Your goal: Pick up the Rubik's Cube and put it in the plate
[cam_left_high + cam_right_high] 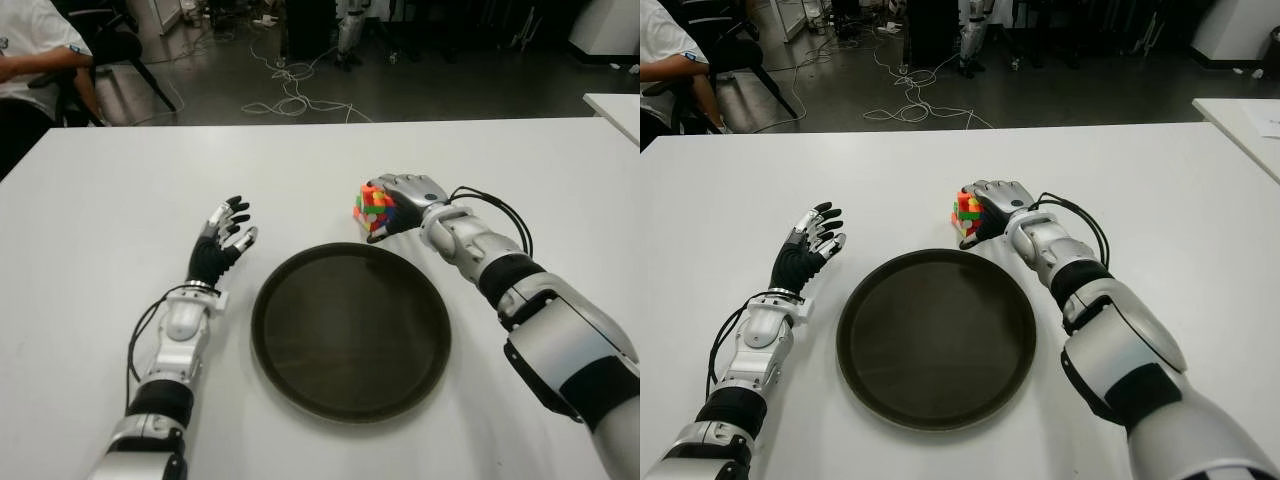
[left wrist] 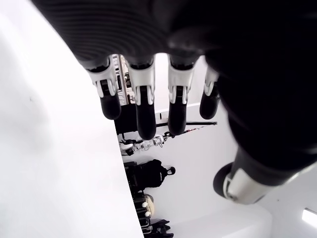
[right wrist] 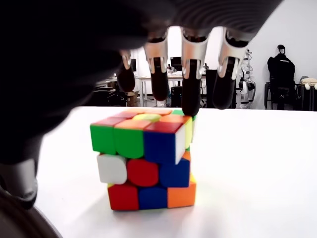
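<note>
Nearly there: right hand closes in on the cube

Idle on the left, the left hand [image 1: 222,238] shows beside the plate [image 1: 300,395] with fingers spread and nothing in them. At centre the dark, round plate lies bare on the white worktop [image 1: 120,200]. Just beyond its far rim, to the right, the cube [image 1: 373,209] sits on the worktop, its top layer twisted slightly out of line. The right hand [image 1: 400,203] is against it, fingers [image 3: 190,91] draped over the top, but the wrist view shows them only reaching the far edge, so no firm grasp is evident yet. A sound grip likely needs thumb and fingers pressing opposite faces before lifting, then a short carry back over the rim. No brand, label or readable writing is visible anywhere.
</note>
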Available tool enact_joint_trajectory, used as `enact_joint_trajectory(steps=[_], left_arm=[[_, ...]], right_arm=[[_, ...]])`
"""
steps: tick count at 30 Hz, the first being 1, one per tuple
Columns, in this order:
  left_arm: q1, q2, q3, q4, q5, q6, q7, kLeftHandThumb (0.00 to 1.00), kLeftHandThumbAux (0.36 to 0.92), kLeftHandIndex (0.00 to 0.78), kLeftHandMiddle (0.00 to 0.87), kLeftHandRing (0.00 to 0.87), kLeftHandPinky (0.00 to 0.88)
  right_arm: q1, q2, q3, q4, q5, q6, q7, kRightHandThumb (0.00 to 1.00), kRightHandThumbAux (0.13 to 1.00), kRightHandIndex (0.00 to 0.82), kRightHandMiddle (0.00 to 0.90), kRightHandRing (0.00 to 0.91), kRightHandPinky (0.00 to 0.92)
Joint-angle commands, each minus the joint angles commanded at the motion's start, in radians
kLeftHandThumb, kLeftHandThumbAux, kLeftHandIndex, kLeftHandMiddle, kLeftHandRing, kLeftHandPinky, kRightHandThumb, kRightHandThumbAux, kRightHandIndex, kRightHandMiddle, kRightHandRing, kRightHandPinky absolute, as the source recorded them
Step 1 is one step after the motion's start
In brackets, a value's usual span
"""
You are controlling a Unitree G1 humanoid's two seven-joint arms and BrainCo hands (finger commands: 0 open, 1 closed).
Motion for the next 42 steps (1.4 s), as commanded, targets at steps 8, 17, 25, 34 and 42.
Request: enact_joint_trajectory(steps=[8,17,25,34,42], left_arm=[[-0.003,-0.001,0.0,0.002,0.002,0.009,0.006,0.05,0.65,0.119,0.172,0.14,0.087],[0.007,-0.003,0.0,-0.019,-0.005,0.019,-0.003,0.051,0.655,0.11,0.169,0.144,0.097],[0.011,-0.004,0.0,-0.033,-0.003,0.036,0.003,0.065,0.67,0.104,0.17,0.155,0.117],[0.016,-0.005,0.0,-0.042,-0.004,0.034,0.003,0.07,0.683,0.11,0.178,0.156,0.119],[0.015,-0.007,0.002,-0.043,-0.01,0.043,0.001,0.076,0.675,0.112,0.179,0.158,0.114]], right_arm=[[0.003,0.0,0.009,0.003,-0.001,-0.002,-0.014,0.0,0.553,0.09,0.178,0.242,0.329],[0.003,0.0,0.021,0.003,-0.008,0.002,-0.024,0.0,0.564,0.088,0.161,0.225,0.322],[0.005,0.0,0.021,0.0,0.001,0.007,-0.02,0.0,0.559,0.081,0.16,0.239,0.33],[0.012,-0.013,0.022,-0.016,0.002,-0.013,-0.022,0.0,0.559,0.083,0.164,0.222,0.308],[0.021,-0.041,0.026,-0.045,-0.001,-0.028,-0.012,0.0,0.562,0.084,0.131,0.191,0.277]])
